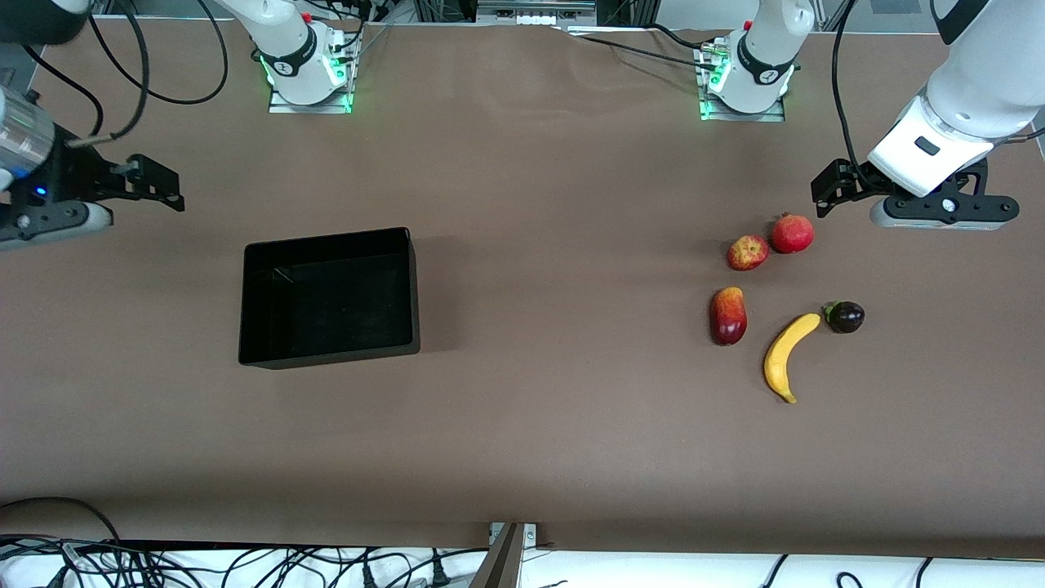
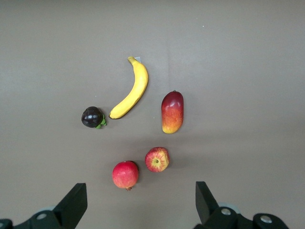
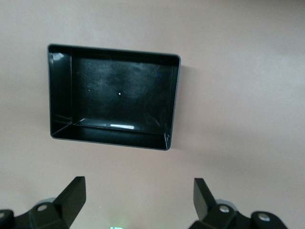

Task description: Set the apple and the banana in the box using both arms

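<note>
While nothing is yet picked, the front view shows the apple and banana lying toward the left arm's end, well apart from the empty box. In the left wrist view, the left gripper hangs wide open above the fruit and must descend on one. In the right wrist view, the right gripper moves wide open near the box.

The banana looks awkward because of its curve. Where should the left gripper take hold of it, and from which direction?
Judging by its pose, grip the banana at its thick middle, coming straight down with the fingers across its width. It lies flat on the table, curved, one tip close to the dark purple fruit. The open left gripper hangs above the table near the fruits.
</note>
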You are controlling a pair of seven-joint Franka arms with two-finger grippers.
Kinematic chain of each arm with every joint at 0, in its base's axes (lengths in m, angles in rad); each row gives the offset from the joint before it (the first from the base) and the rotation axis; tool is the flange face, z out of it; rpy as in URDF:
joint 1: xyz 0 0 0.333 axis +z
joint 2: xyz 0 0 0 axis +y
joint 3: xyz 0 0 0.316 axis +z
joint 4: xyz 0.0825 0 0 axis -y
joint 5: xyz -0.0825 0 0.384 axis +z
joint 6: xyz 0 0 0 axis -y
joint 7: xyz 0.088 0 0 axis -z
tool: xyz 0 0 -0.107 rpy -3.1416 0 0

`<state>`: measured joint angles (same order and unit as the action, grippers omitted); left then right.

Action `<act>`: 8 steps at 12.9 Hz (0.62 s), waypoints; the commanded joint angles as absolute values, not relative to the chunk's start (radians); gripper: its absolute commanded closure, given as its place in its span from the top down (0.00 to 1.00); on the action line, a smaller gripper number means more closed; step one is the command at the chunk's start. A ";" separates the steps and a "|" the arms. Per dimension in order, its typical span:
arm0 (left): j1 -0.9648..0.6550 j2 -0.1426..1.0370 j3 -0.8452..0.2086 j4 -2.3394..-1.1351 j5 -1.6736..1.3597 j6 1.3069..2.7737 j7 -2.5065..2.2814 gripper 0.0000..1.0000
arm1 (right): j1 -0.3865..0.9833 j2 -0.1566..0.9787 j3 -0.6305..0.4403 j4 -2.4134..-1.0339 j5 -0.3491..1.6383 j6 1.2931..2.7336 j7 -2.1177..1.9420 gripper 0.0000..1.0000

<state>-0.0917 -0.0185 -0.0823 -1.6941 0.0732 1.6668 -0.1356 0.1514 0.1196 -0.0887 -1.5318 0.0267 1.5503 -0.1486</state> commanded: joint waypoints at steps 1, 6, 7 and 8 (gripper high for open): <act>-0.092 -0.014 -0.084 -1.667 0.057 1.640 -0.127 1.00 | 0.156 0.146 -0.094 -1.725 0.011 1.769 -0.133 1.00; -0.092 -0.014 -0.084 -1.667 0.057 1.640 -0.129 1.00 | 0.112 0.349 -0.098 -1.970 0.023 2.279 -0.143 1.00; -0.094 -0.014 -0.086 -1.667 0.057 1.640 -0.127 1.00 | 0.097 0.392 -0.098 -1.970 0.025 2.319 -0.143 1.00; -0.092 -0.014 -0.086 -1.667 0.057 1.640 -0.127 1.00 | 0.074 0.422 -0.098 -1.976 0.025 2.339 -0.146 1.00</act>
<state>-0.0922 -0.0185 -0.0832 -1.6916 0.0731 1.6640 -0.1356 0.1124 0.3779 -0.1060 -1.9819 0.0245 2.3038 -0.1484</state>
